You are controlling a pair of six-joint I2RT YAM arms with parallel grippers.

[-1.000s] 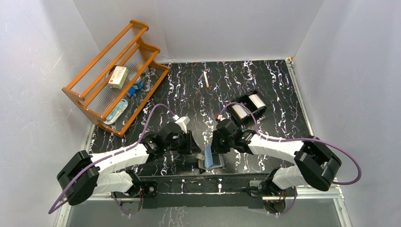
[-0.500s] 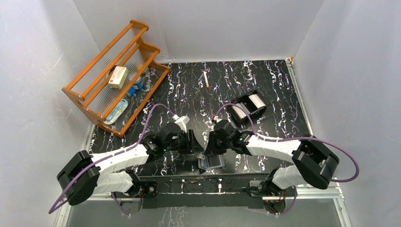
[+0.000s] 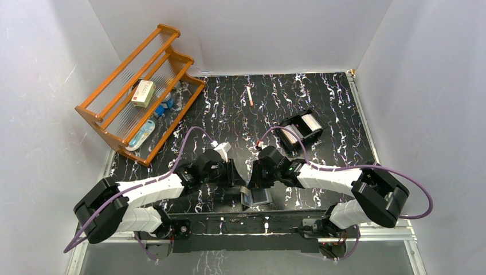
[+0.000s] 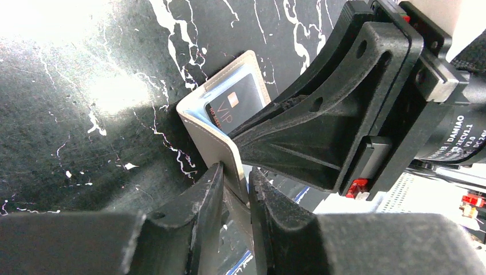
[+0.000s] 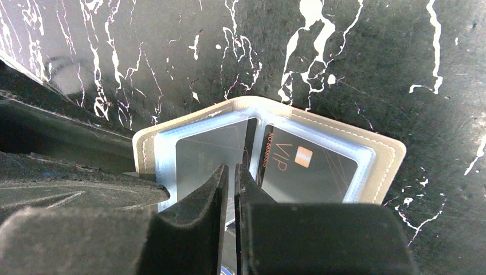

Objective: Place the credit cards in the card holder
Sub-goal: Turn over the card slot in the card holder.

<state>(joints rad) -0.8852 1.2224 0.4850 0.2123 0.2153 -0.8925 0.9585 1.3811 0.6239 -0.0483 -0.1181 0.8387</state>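
Note:
The card holder lies open near the table's front edge, grey-brown outside and silvery pale-blue inside. A dark card marked VIP sits in its right pocket and a grey card in its left pocket. My left gripper is shut on the holder's near flap. My right gripper is over the holder's middle fold. Its jaws stand almost closed, with only the holder below to be seen between them. Both grippers meet above the holder in the top view, the left and the right.
A black shallow tray with white cards stands behind the right arm. An orange wooden rack at the back left holds a cream box. A thin stick lies at the back centre.
My right gripper has moved left over the holder's inside. The holder now lies lower and flatter. My left arm has shifted slightly right.

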